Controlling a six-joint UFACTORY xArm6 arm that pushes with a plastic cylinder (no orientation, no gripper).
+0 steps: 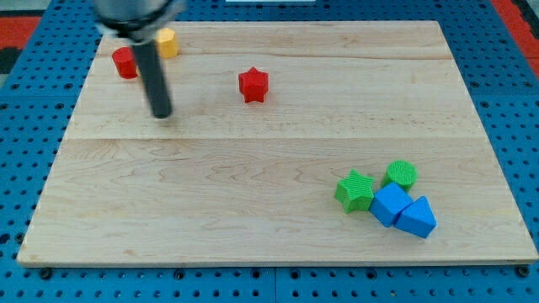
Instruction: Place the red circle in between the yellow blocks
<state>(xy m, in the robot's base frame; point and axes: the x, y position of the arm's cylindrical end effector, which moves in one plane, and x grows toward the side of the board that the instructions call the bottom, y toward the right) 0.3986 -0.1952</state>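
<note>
**Getting behind the red circle without scattering the far corner**

Start from the near right corner of the desk (pixel 472 252): a green star (pixel 354 190), a green circle (pixel 402 174), a blue cube (pixel 390 204) and a blue wedge (pixel 417 217) sit bunched together, well apart from your work. Leave them be.

Further back, past the middle, a red star (pixel 253 85) stands alone.

My tip (pixel 160 114) is moving just over the board toward the far left corner, just nearer than the red circle (pixel 125 63). There is no claw here, only a rod, so open or closed does not apply.

The red circle sits near the far left corner, with one yellow block (pixel 167 42) just to its right, partly hidden by the rod. You can see only that one yellow block; where a second lies cannot be told. Find it before pushing, then bring the tip round to the circle's far side from the gap and nudge slowly.
</note>
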